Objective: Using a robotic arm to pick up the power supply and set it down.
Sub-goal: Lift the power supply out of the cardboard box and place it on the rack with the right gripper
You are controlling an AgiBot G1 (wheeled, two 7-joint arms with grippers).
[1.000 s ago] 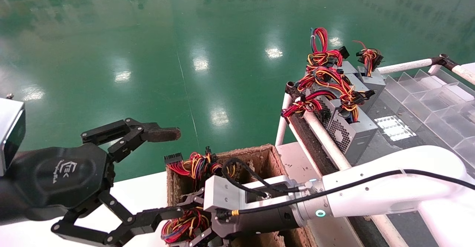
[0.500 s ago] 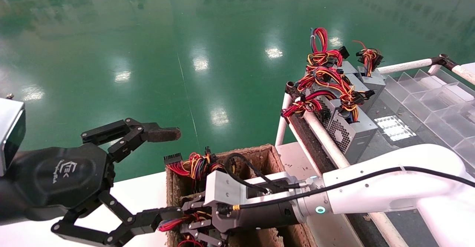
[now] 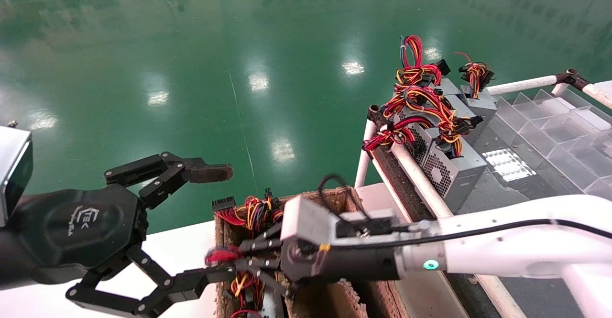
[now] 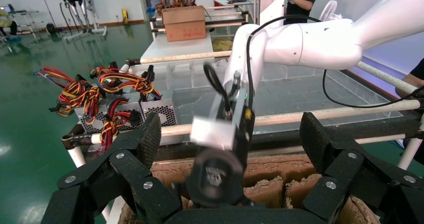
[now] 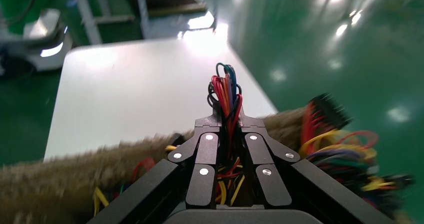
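A white table (image 3: 181,241) lay under my arms, a brown fibrous divided box (image 3: 334,198) standing on it close in front of me. At two o'clock, a white-railed rack (image 3: 420,179) carried grey power supplies (image 3: 454,169).

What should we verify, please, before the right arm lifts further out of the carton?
1. Right gripper shut on wire bundle: ok.
2. Grip on the power supply body rather than its wires: not ok, only wires are pinched.
3. Power supply clear of the cardboard box: cannot tell, its body is hidden.
4. Neighbouring wires free of the bundle: cannot tell.
5. Left gripper open and beside the box, near the lift path: not ok.
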